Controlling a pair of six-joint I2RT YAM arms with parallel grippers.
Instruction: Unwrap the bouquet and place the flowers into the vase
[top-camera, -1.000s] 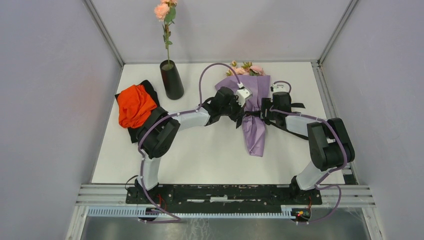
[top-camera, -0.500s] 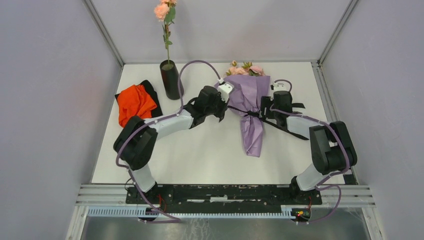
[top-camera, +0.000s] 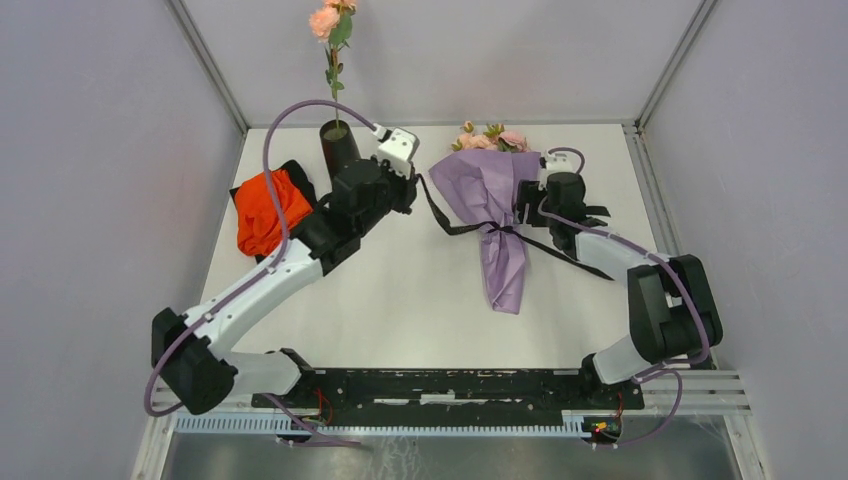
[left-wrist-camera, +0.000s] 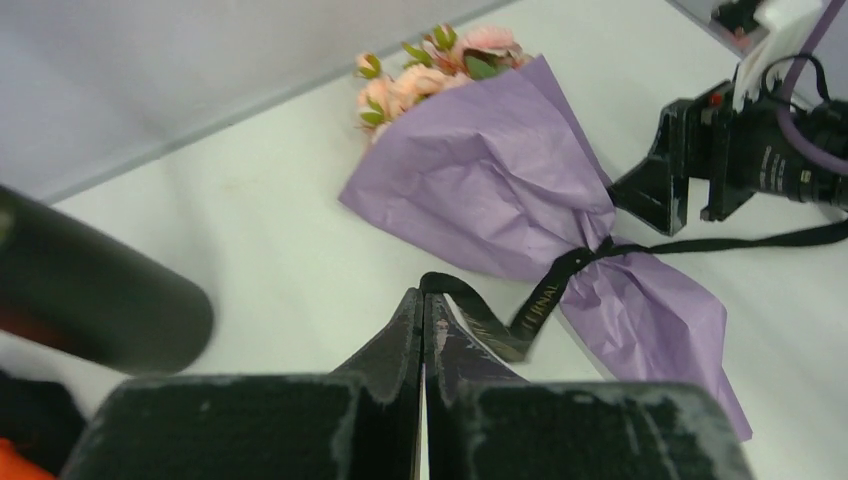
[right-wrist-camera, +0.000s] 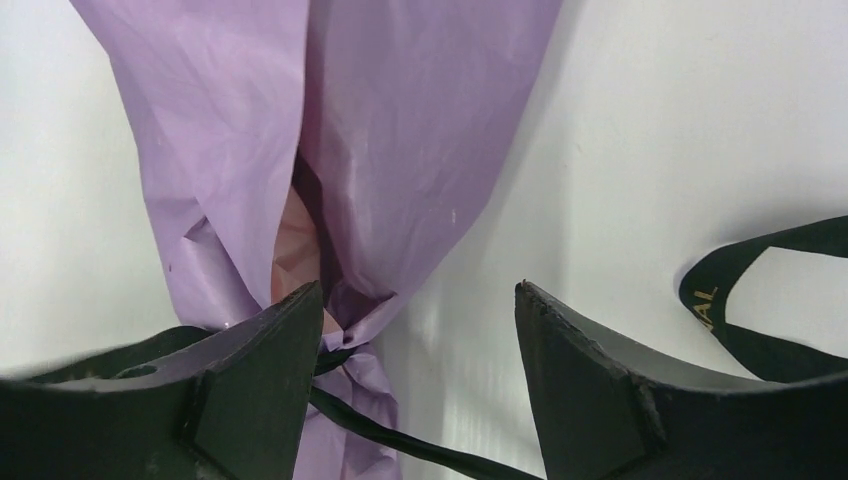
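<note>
- The bouquet (top-camera: 497, 215) lies flat on the white table (top-camera: 400, 300), right of centre in the overhead view. Its lilac paper fans toward the back wall and its narrow tail points down the frame.
- The flowers (top-camera: 490, 140), pink and peach, peep from the paper's upper end, so none of these has reached the vase yet.
- A black ribbon (top-camera: 450, 222) cinches the paper at its waist. One end runs up and left to the left gripper, and another trails off to the lower right.
- The left gripper (left-wrist-camera: 422, 310) is clenched on that ribbon end, which emerges between its tips. Its place well left of the bundle suggests a sideways pull to undo the knot.
- The right gripper (right-wrist-camera: 418, 295) is spread wide and grasps nothing. It sits at the bouquet's right edge beside the tie, probably to brace the paper against that pull.
- The vase (top-camera: 340, 150) stands upright at upper left, just behind the left gripper, and holds a single rose (top-camera: 325, 20).
- An orange cloth (top-camera: 265, 210) lies bunched at the far left.
</note>
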